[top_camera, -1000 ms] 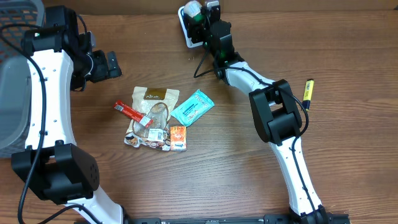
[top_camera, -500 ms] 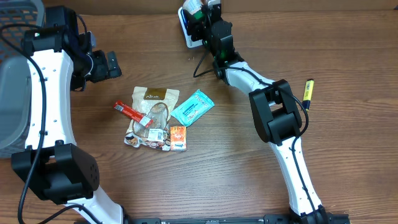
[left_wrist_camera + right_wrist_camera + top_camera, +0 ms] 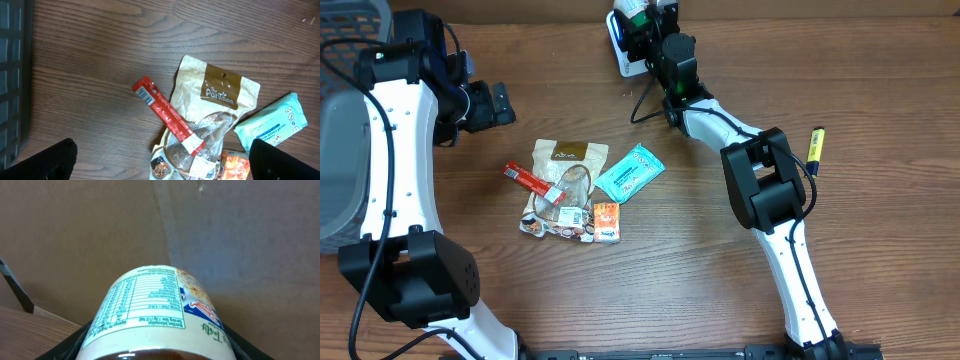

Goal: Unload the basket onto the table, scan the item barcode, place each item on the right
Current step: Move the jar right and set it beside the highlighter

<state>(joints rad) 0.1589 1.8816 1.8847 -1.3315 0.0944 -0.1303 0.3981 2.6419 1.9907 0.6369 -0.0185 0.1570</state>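
A jar (image 3: 155, 315) is gripped in the right hand (image 3: 642, 22) beside the scanner (image 3: 618, 48), apparently mid-scan, while the left hand (image 3: 498, 103) is held open near the packets (image 3: 570, 190).

Left gripper (image 3: 503, 101) spread wide; right gripper (image 3: 645, 30) clamps a container (image 3: 155, 310).

table (image 3: 880, 250): brown wood grain | backdrop (image 3: 75, 230): plain tan panel, possibly cardboard

Jar (image 3: 155, 312): round, white label with a nutrition table and small print, blue-red graphic on one side. Printed side faces the wrist camera. Clamped between the right fingers (image 3: 85, 342), held up at the far edge of the desk (image 3: 720, 280).
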